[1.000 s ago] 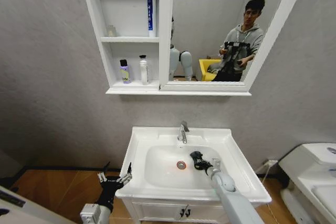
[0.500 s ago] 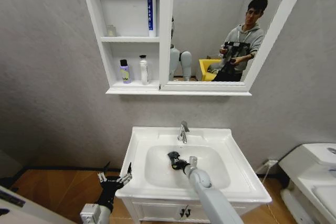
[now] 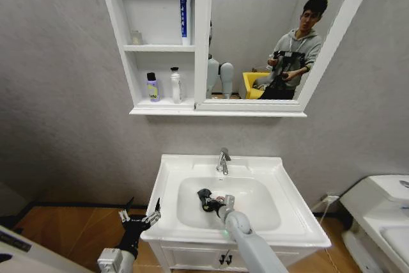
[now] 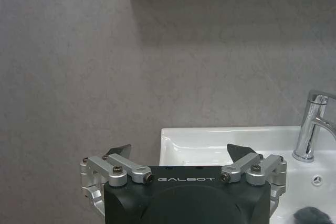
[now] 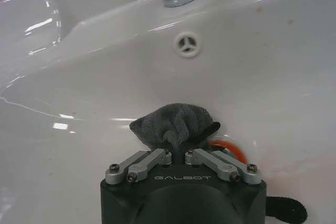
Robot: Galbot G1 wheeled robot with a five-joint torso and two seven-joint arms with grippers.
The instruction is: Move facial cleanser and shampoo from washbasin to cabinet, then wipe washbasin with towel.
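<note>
The white washbasin stands below the cabinet. My right gripper is down in the bowl, left of the drain, shut on the dark grey towel, which presses on the bowl's floor. The right wrist view shows the towel bunched between the closed fingers of the right gripper, with the drain's rim right beside it. A purple-labelled bottle and a white bottle stand on the cabinet's lower shelf. My left gripper waits open by the washbasin's front left corner.
The chrome tap rises at the back of the bowl. A blue tube stands on the upper shelf. The mirror hangs right of the shelves. Another white fixture sits at the right, wooden floor at the left.
My right gripper has dragged the towel leftward across the bowl, from right of the drain to left of it. The left arm has stayed still.
</note>
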